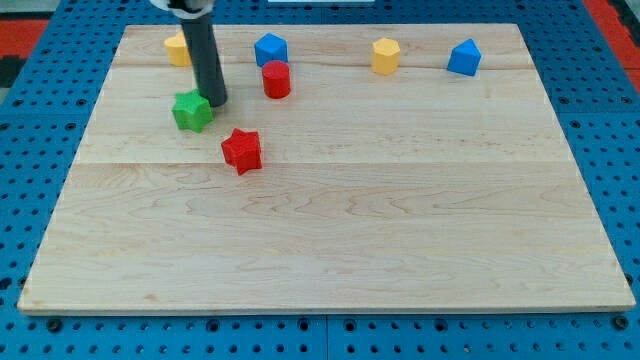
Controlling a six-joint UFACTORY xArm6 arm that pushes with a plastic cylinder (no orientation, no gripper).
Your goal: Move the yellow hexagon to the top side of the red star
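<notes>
The red star (241, 150) lies left of the board's middle. A yellow hexagon-like block (386, 56) sits near the view's top, right of centre, far from the star. A second yellow block (177, 48) sits at the top left, partly hidden behind my rod, so its shape is unclear. My tip (216, 101) rests on the board touching the right side of a green star-like block (192, 110), above and left of the red star.
A red cylinder (277, 79) stands just right of my rod, with a blue block (270, 49) above it. Another blue block (464, 57) is at the top right. The wooden board (400, 220) lies on a blue pegboard.
</notes>
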